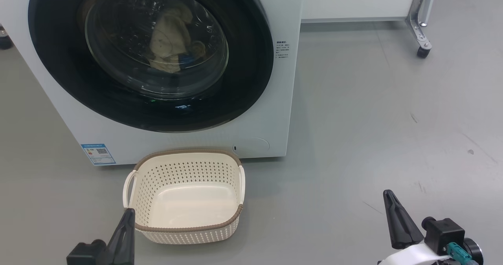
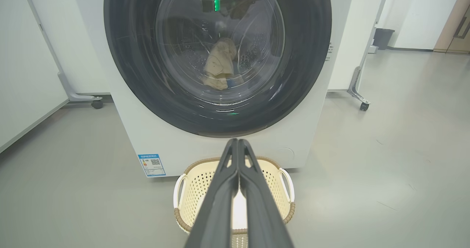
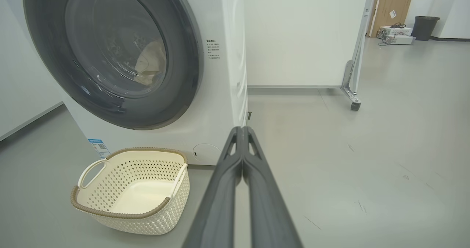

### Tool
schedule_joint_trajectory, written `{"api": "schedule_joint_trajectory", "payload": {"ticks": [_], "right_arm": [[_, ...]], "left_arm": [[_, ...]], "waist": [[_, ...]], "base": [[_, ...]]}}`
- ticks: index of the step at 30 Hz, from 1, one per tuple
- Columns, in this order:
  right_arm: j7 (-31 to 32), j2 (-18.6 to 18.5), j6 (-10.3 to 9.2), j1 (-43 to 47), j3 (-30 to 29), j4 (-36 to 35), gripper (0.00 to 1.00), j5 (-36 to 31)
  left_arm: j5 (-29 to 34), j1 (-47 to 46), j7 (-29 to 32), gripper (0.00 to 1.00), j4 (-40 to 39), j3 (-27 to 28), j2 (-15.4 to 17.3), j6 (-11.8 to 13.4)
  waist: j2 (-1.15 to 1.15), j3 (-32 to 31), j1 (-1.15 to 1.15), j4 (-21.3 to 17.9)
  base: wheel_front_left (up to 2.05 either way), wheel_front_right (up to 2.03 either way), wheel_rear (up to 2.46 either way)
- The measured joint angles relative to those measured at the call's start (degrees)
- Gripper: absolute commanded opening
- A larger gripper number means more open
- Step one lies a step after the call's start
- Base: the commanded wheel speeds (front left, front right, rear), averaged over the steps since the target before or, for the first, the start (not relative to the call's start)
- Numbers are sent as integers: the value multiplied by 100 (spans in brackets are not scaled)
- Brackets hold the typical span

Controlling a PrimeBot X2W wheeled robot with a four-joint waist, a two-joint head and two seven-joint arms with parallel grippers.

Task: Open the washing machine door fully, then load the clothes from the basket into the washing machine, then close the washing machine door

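The white washing machine (image 1: 271, 100) stands at the upper left, and its round black-rimmed door (image 1: 251, 72) lies flat against the front, closed. Behind the glass the cream-yellow clothes (image 1: 169, 41) with a bit of blue lie in the drum. The cream basket (image 1: 184, 196) sits on the floor just before the machine, with nothing in it. My left gripper (image 1: 127, 214) is shut at the basket's near left corner, holding nothing. My right gripper (image 1: 388, 196) is shut over bare floor well to the right of the basket. The wrist views show both pairs of fingers pressed together: left fingers (image 2: 227, 182), right fingers (image 3: 229, 174).
A white partition on a castor foot (image 1: 422, 47) stands behind and right of the machine. Another partition (image 2: 33, 57) stands on the machine's other side. A cardboard box (image 3: 391, 5) and a dark bin (image 3: 426, 27) sit far off. Grey floor (image 1: 373, 131) spreads to the right.
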Motion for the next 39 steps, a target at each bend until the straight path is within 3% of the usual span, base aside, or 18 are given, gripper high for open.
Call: {"api": "schedule_joint_trajectory", "payload": {"ticks": [39], "right_arm": [[614,111,301,-206,-631,113,0,3002]], "left_arm": [[-2844,-271,722,0,225,498,-134,-252]], "waist": [[0,67,0,-130]], "base": [[0,0,0]]}}
